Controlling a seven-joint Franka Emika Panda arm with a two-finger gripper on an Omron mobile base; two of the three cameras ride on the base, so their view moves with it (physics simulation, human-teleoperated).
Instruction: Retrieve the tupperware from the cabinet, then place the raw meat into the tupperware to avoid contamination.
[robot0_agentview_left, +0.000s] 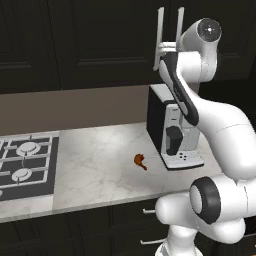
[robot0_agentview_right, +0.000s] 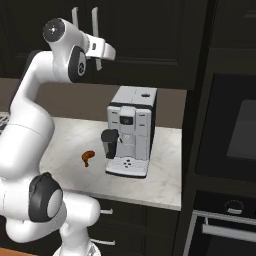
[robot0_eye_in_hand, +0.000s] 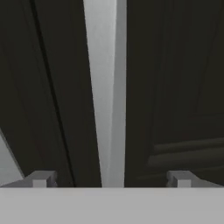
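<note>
Claw (robot0_eye_in_hand: 109, 179) spread wide, straddling 1 silver bar handle (robot0_eye_in_hand: 105, 87) of cabinet (robot0_agentview_left: 100, 45) (doors shut). Raw meat (robot0_agentview_left: 140, 161) on countertop (robot0_agentview_left: 95, 165), just beside coffee machine (robot0_agentview_left: 172, 130), toward front edge.

Your left base view looks forward and down from behind the arm's left, taking in the marble counter (robot0_agentview_left: 100, 150), stove (robot0_agentview_left: 25, 165) and coffee machine (robot0_agentview_left: 172, 130). Your right base view covers the same counter (robot0_agentview_right: 165, 165) and coffee machine (robot0_agentview_right: 130, 130) from the right. Your hand view sits very near the cabinet (robot0_eye_in_hand: 175, 87), facing its silver bar handle (robot0_eye_in_hand: 107, 87).
</note>
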